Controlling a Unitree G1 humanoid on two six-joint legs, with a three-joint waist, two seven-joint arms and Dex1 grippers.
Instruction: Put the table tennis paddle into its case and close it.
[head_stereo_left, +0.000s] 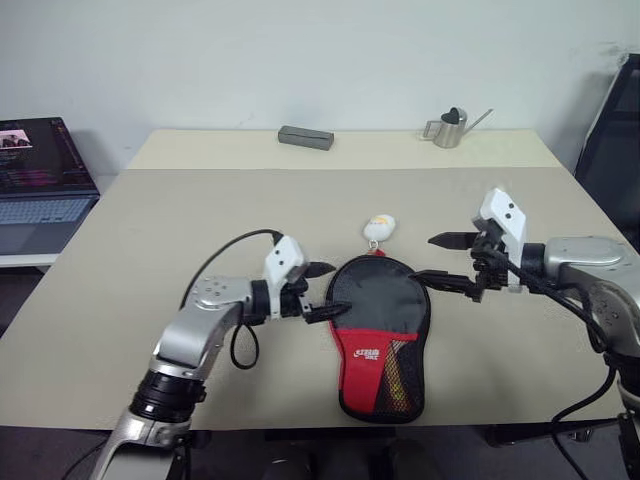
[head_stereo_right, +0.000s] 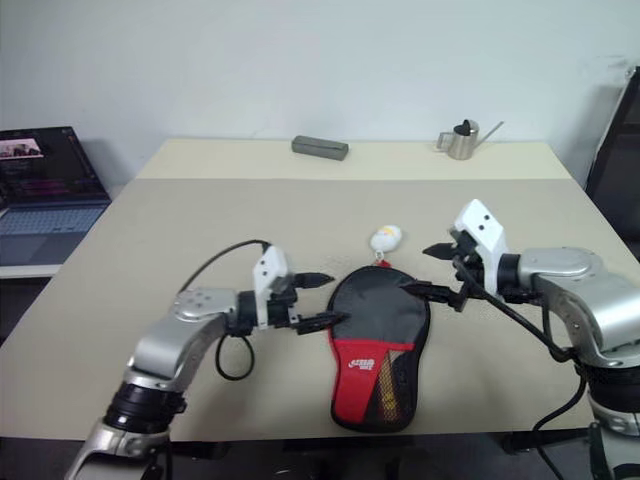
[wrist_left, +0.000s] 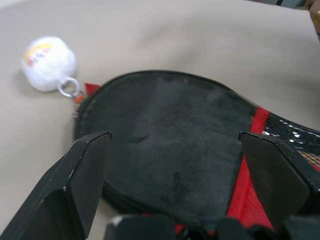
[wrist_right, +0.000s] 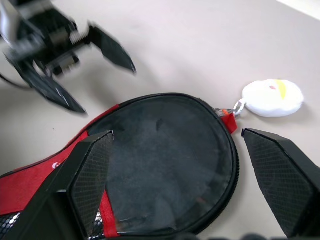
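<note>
case (head_stereo_left: 381, 335): zipped shut, flat on the tabletop (head_stereo_left: 150, 300), bottom middle of the frame
left gripper (head_stereo_left: 327, 291): wide open, empty, beside the case
right gripper (head_stereo_left: 441, 261): wide open, empty

Overall light: even, soft, moderately bright; diffuse from above.
Shadows: faint, short, close under the left gripper (head_stereo_left: 322, 291) and right gripper (head_stereo_left: 446, 262) on the table (head_stereo_left: 150, 230).
Glare: small specular glints on the case (wrist_left: 295, 135) at its glossy panel; laptop (head_stereo_left: 40, 180) screen glowing.
Blur: left gripper smeared in the right wrist view (wrist_right: 85, 65); near fingers (wrist_left: 75, 180) soft.
Focus: white charm (wrist_left: 49, 63) slightly soft in the left wrist view.
Edges: no marked distortion.
</note>
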